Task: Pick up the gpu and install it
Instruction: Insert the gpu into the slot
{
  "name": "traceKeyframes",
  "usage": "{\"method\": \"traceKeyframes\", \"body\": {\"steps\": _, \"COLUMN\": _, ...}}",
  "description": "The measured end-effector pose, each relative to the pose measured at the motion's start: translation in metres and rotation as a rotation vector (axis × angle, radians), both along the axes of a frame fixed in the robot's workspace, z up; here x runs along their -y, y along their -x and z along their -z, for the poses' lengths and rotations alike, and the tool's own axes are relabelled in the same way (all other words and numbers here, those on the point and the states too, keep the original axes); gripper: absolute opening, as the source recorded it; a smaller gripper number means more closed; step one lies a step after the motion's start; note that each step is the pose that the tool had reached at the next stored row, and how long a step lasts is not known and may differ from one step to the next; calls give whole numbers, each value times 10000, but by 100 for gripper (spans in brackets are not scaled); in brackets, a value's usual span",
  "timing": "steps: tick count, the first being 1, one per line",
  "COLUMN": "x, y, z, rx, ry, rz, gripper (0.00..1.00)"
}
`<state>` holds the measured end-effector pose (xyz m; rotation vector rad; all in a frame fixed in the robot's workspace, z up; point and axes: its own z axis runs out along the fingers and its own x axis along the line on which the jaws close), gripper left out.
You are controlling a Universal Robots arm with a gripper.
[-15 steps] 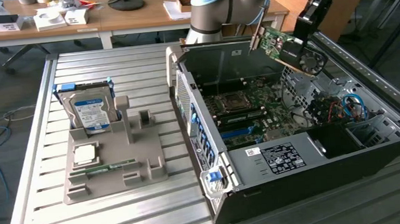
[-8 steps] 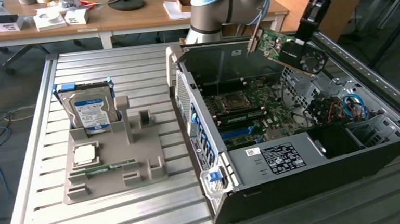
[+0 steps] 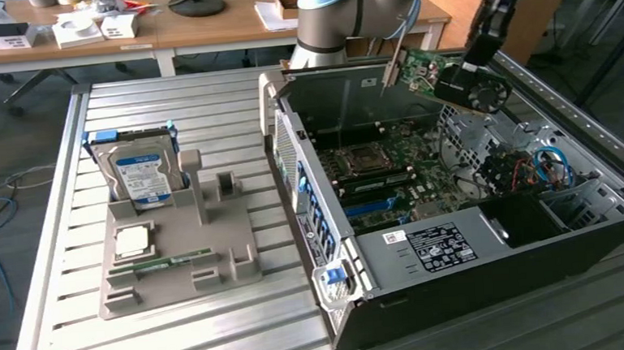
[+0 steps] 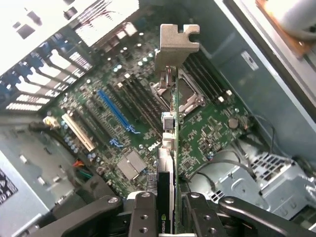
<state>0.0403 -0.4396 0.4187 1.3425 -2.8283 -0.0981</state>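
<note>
So we've got the slatted metal table (image 3: 170, 346) with the open PC case (image 3: 439, 297) lying on its side, motherboard (image 3: 399, 178) facing up, and a grey parts holder (image 3: 187, 264) toward the exterior view's left with the hard drive (image 3: 144, 173) standing in it. The gpu (image 3: 447, 73) hangs tilted in the air over the open case, clear of the board. The gripper (image 4: 168, 207) has its fingers closed partway, clamped on the card's end opposite the metal bracket (image 4: 175, 44).
</note>
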Motion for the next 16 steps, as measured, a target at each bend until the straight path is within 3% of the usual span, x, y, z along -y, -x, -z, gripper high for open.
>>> {"method": "traceKeyframes", "body": {"steps": 16, "x": 0, "y": 0, "z": 7, "rx": 1, "ry": 6, "rz": -2921, "gripper": 27}}
